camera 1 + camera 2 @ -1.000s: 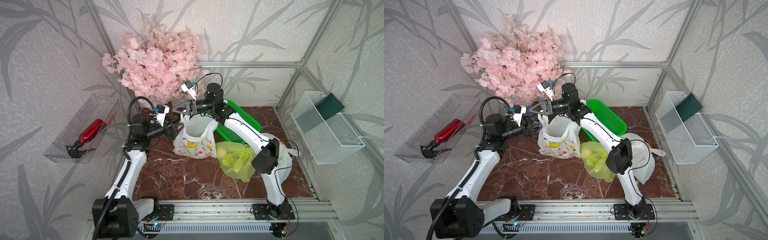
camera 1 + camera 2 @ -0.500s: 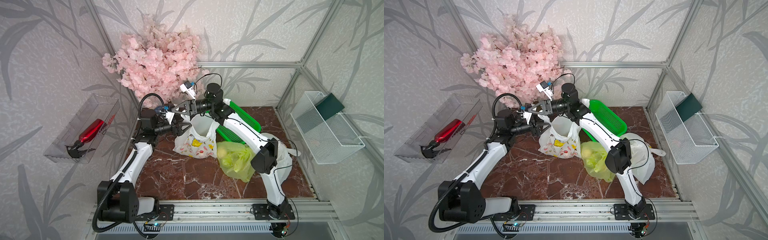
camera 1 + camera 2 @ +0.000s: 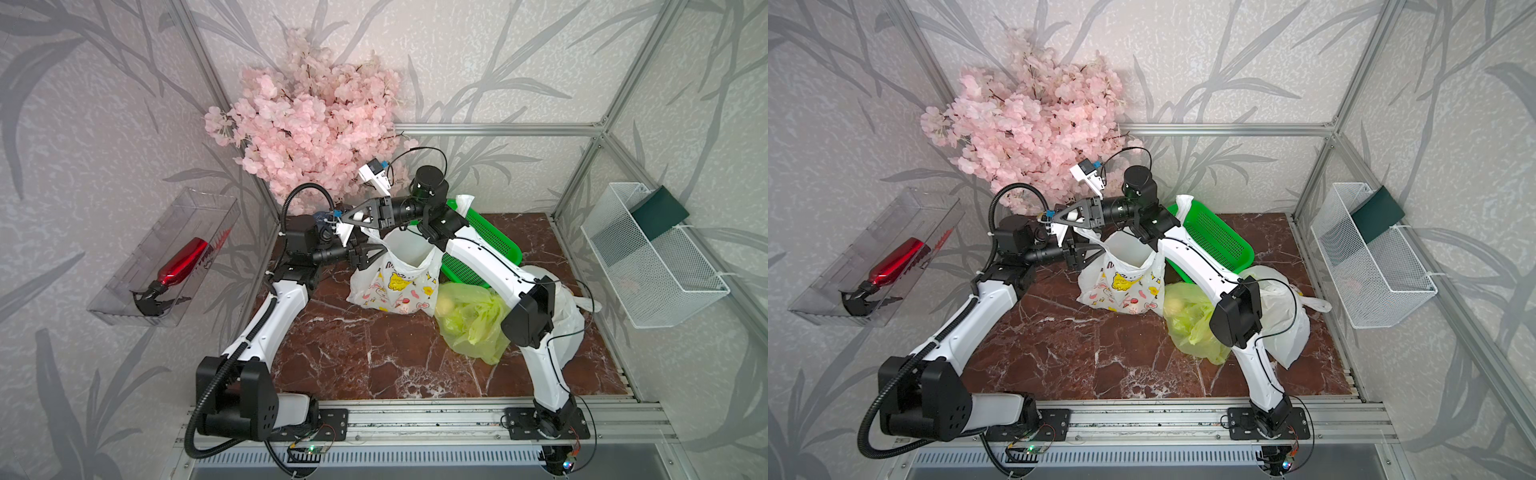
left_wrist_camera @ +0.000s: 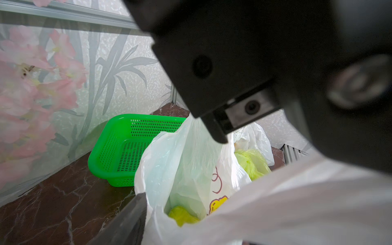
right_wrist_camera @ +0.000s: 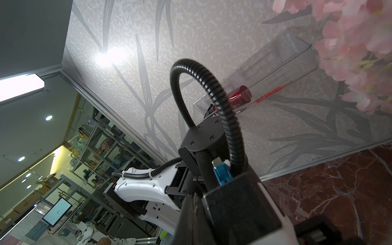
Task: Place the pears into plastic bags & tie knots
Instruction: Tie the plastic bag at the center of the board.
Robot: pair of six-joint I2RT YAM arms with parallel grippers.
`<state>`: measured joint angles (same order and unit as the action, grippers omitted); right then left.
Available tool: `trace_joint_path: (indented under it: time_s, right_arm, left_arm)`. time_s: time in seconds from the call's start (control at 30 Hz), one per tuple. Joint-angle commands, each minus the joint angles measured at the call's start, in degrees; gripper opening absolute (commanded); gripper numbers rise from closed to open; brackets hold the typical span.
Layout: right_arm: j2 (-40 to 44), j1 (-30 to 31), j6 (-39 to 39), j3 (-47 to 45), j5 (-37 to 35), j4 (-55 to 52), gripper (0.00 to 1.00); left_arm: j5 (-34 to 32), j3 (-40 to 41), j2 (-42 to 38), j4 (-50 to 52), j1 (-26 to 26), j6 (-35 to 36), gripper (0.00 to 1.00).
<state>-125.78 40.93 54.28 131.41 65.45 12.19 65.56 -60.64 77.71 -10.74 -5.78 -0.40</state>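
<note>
A white cartoon-print plastic bag (image 3: pixel 395 282) stands open at the back of the table. My right gripper (image 3: pixel 341 217) is shut on its far handle and holds it up. My left gripper (image 3: pixel 379 250) is open, and the bag's near rim (image 4: pixel 275 191) lies across its jaws; one finger (image 4: pixel 129 220) shows beside the bag. A yellow-green pear (image 4: pixel 182 216) lies at the bottom of this bag. Beside it slumps a yellow-green bag (image 3: pixel 473 324) with a pear (image 3: pixel 446 305) showing through it. No knots can be made out.
A green perforated basket (image 3: pixel 482 245) leans behind the bags. Another white bag (image 3: pixel 565 316) lies behind my right arm. Pink blossoms (image 3: pixel 316 124) crowd the back left corner. On the walls hang a clear tray (image 3: pixel 166 257) holding a red bottle, and a wire basket (image 3: pixel 648 257).
My left arm has moved slightly right at the white bag's near rim, and its jaws have narrowed. The right gripper has kept the handle raised, hardly moving.
</note>
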Motion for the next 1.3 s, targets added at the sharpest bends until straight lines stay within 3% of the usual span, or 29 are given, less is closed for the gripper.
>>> trace_joint_path:
  time_s: [0.0,0.03,0.17,0.2,0.27,0.33,0.4,0.5,0.7,0.87,1.27]
  right_arm:
    - [-0.88,-0.30,0.75,-0.26,-0.88,2.83,0.00]
    - [-0.70,-0.40,0.85,-0.84,-1.09,3.06,0.00]
    - [0.16,-1.02,2.10,-3.59,-1.69,5.60,0.00]
    - [0.40,-1.11,1.83,-3.86,-1.73,5.42,0.00]
    - [0.68,-1.36,1.40,-4.05,-1.96,4.91,0.00]
    - [0.58,-1.38,1.35,-4.14,-1.91,4.87,0.00]
    - [0.39,-1.37,1.52,-3.98,-1.91,5.11,0.00]
    - [0.04,-1.37,2.63,-3.95,-1.91,6.30,0.00]
    - [0.51,-1.17,3.12,-4.57,-1.73,6.92,0.00]
    - [0.58,-1.03,3.20,-4.92,-1.47,6.89,0.00]
    - [0.72,-0.23,4.43,-5.75,-1.38,8.55,0.00]
  left_arm:
    - [3.72,-1.98,0.89,-4.70,-0.46,-0.94,0.62]
    - [4.19,-1.94,0.90,-5.95,-0.46,-2.22,0.56]
    - [2.02,-1.76,-1.09,-1.73,-0.45,0.01,0.06]
    - [0.43,-1.68,-2.09,1.94,-0.38,2.76,0.00]
    - [-2.86,-0.79,-4.19,6.94,-0.21,6.23,0.00]
    - [-4.88,1.28,-6.88,7.57,-0.13,7.29,0.07]
    - [-6.09,2.43,-8.94,8.75,-0.07,8.12,0.27]
    - [-6.17,1.64,-10.52,15.17,0.29,11.95,0.49]
    - [-6.08,-1.42,-11.96,27.29,0.93,19.12,0.80]
    - [-2.35,-3.75,-11.92,31.80,3.60,22.24,0.88]
    - [0.51,-4.86,-5.13,13.63,4.90,11.09,0.88]
